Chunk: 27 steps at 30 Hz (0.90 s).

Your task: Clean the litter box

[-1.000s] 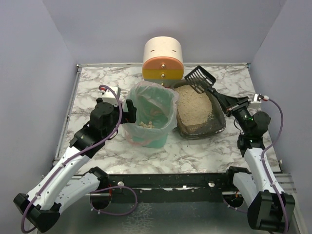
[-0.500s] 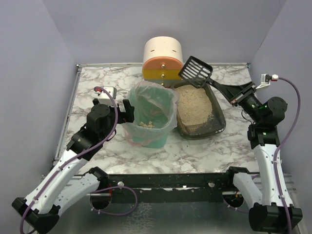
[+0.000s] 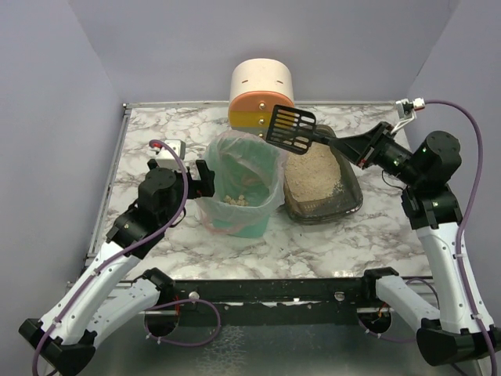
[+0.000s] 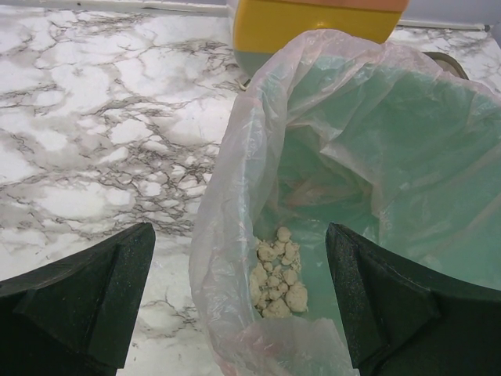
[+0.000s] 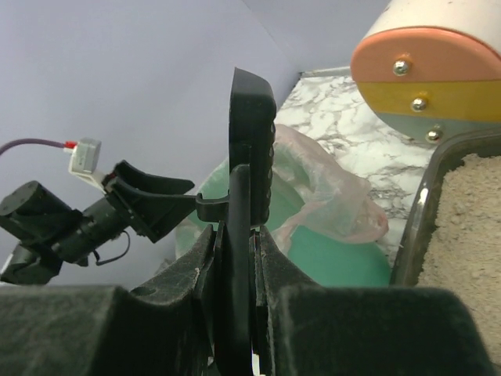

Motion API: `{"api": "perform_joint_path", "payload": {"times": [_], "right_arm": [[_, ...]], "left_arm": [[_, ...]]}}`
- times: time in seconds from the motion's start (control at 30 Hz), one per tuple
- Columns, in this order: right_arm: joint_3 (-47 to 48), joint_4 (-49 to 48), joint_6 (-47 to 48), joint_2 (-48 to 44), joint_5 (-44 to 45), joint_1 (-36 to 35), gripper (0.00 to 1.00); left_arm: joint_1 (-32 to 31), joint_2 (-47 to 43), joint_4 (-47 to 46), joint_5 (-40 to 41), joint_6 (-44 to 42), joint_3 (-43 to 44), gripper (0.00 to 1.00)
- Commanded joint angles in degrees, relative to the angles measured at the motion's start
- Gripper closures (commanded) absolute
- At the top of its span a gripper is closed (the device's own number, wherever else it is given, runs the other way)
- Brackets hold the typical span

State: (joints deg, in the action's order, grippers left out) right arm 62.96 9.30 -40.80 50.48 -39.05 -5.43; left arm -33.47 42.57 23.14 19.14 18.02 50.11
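Right gripper (image 3: 365, 149): clamped on the handle of the black scoop (image 3: 291, 129), held raised.
Left gripper (image 3: 205, 177): fingers wide apart, empty, facing the green bin (image 3: 239, 215).
Litter box (image 3: 333, 210): below and to one side of the right gripper. Probably rigid, litter-heavy and easily spilled; grip it by the rim.

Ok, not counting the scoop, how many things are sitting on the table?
3. The lined green bin sits centre, the litter box just right of it, and the cream, orange and yellow cylinder behind both. Something small may be hidden.
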Motion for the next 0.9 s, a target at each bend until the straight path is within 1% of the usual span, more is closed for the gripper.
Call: {"api": "perform_joint_path", "payload": {"times": [0.0,0.1,0.2,0.27,0.33,0.43,0.53,0.67,0.73,0.77,0.87], "right_arm": [[6.62,11.02,11.02,1.79,3.83,-1.56,0.99],[11.92,15.68,16.15,3.79,4.34,-2.43,0.99],[15.52,18.2,19.77,5.76,4.77,-5.23,0.99],[17.03,19.1,21.04,7.07,6.1,-8.59,0.99],[18.72,21.02,23.27,8.58,10.01,-13.26,0.99],[20.96,23.48,26.75,10.69,19.02,-21.62,0.99],[23.26,25.84,30.35,13.29,31.16,-31.48,0.99],[28.84,30.76,35.98,20.17,55.56,-49.15,1.0],[32.25,33.09,37.8,24.06,65.62,-54.99,0.99],[33.41,33.09,37.88,25.04,67.54,-55.93,0.99],[32.1,28.06,38.73,23.34,65.45,-56.09,0.99]], "left_arm": [[0.27,0.11,-1.07,1.47,0.6,-0.88,0.01],[0.25,0.65,-1.16,1.67,0.52,-0.89,0.01],[0.3,1.43,-1.12,1.64,0.52,-0.72,0.01],[0.4,1.92,-1.17,1.69,0.52,-0.63,0.01],[0.5,2.23,-1.09,1.78,0.6,-0.54,0.01],[0.6,2.25,-1.13,2.01,0.61,-0.67,0.01],[0.6,2.08,-1.09,2.55,0.61,-0.79,0.01],[0.65,2.08,-1.04,2.85,0.52,-0.8,0.01],[0.6,2.12,-1.01,2.92,0.37,-0.8,0.01],[0.6,2.05,-0.95,2.92,0.35,-0.78,0.01],[0.65,1.97,-0.9,2.97,0.3,-0.88,0.01]]}}
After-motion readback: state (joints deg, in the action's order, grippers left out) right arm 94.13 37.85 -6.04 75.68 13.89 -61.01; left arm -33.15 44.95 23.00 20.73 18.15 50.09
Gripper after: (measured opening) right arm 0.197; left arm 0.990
